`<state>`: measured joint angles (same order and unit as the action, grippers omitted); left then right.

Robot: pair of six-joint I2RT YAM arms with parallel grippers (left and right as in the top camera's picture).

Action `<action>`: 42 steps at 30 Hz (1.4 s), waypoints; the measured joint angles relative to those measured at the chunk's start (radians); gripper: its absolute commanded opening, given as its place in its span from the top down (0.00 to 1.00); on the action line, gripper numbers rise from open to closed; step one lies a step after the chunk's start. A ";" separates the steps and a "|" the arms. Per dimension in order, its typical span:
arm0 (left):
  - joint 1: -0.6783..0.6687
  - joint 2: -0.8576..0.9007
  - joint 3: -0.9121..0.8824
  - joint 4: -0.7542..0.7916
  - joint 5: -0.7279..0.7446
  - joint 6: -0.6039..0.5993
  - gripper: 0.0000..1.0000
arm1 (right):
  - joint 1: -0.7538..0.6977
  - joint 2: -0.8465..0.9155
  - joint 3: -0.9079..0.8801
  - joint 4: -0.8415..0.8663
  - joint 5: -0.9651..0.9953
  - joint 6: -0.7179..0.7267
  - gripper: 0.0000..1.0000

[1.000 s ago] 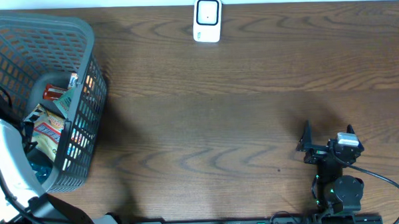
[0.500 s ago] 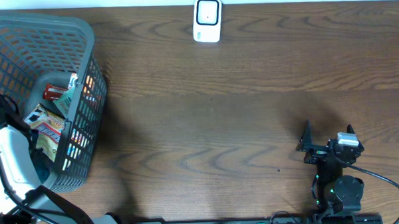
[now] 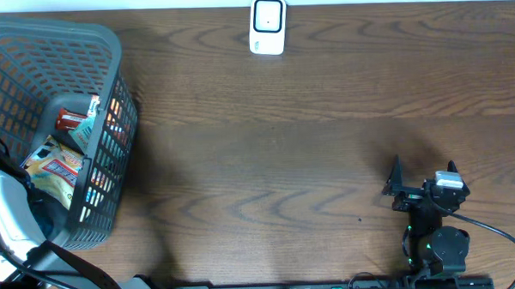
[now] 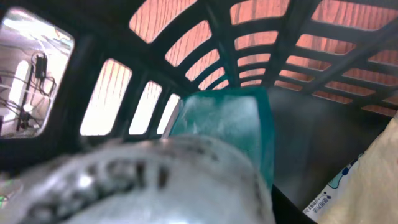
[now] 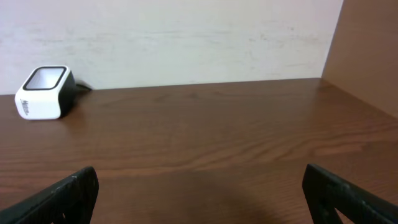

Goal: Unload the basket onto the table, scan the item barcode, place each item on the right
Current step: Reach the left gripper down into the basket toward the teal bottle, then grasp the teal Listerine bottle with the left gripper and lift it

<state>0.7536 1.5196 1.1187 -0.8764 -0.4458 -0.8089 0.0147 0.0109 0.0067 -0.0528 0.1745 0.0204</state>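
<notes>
Little writing can be read anywhere: the white scanner [image 3: 268, 26] at 12 o'clock, close to the table's [image 3: 267, 161] far edge, shows a face with a dark window and dark lettering on its side. The printing on the snack packets [image 3: 59, 164] in the grey basket [image 3: 108, 47] at 9 o'clock is too small to make out. From the left wrist, a cream packet [image 4: 373, 168] at 4 o'clock carries a white label [image 4: 323, 200] with fine print that is too blurred to read. A teal packet [image 4: 230, 124] lies against the basket's slotted wall behind a blurred grey mass. The left arm [image 3: 7, 218] reaches down into the basket from 8 o'clock. The left gripper is hidden, and I cannot tell whether it is apart or clamped on anything. The right gripper [image 3: 422, 169] sits at 4 o'clock with its fingers spread wide and nothing between them. Bare wood runs open from the basket's side across to it and up to the scanner.
</notes>
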 measured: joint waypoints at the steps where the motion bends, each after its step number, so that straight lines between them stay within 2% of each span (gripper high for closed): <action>1: 0.001 0.000 0.000 0.002 0.000 -0.002 0.68 | 0.000 0.000 0.000 0.000 0.000 0.000 0.01; 6: 0.000 0.000 0.000 0.000 0.006 -0.002 0.72 | 0.000 0.000 0.000 0.000 0.000 0.000 0.01; 17: -0.027 -0.044 -0.019 -0.013 0.017 -0.002 0.72 | 0.000 0.000 0.000 0.000 0.000 0.000 0.01; 32: -0.122 -0.457 -0.025 0.059 0.044 -0.002 0.72 | 0.000 0.000 0.000 0.000 0.000 0.000 0.01; 37: -0.129 -0.629 -0.026 0.142 0.169 -0.002 0.72 | 0.000 0.000 0.000 0.000 0.000 0.000 0.01; 42: -0.129 -0.774 -0.026 0.241 0.366 -0.003 0.72 | 0.000 0.000 0.000 0.000 0.000 0.000 0.01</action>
<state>0.6243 0.7456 1.0924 -0.6353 -0.0799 -0.8116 0.0147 0.0109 0.0067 -0.0532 0.1741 0.0204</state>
